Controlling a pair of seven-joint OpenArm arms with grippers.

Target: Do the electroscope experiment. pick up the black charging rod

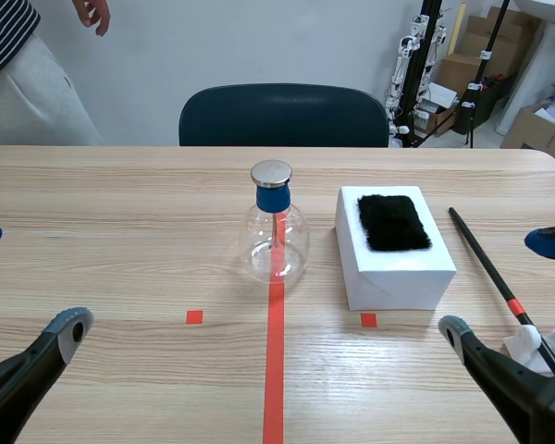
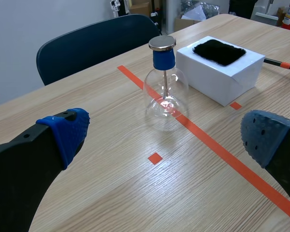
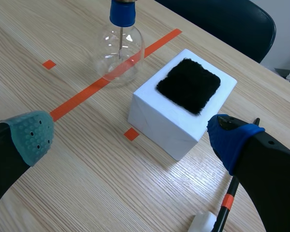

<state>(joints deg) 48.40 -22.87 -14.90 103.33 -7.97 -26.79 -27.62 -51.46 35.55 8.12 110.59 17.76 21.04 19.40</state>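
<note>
A light wooden table [image 1: 120, 185] with fine straight grain fills the near ground and runs to a rounded far edge. On its top are 1 orange-red tape line [image 1: 275, 370] down the middle and 2 small tape squares [image 1: 194, 317], one either side of it. Just behind the far edge stands 1 dark teal chair [image 1: 282, 116] with a wide padded backrest, pushed close to the table. Beyond it is a plain pale wall [image 1: 259, 42]. In the far right corner, black stands [image 1: 430, 55] rise beside stacked cardboard boxes [image 1: 462, 69], with another open box [image 1: 536, 129] nearer the table. Light is soft and even, with only faint shadows on the tabletop.
</note>
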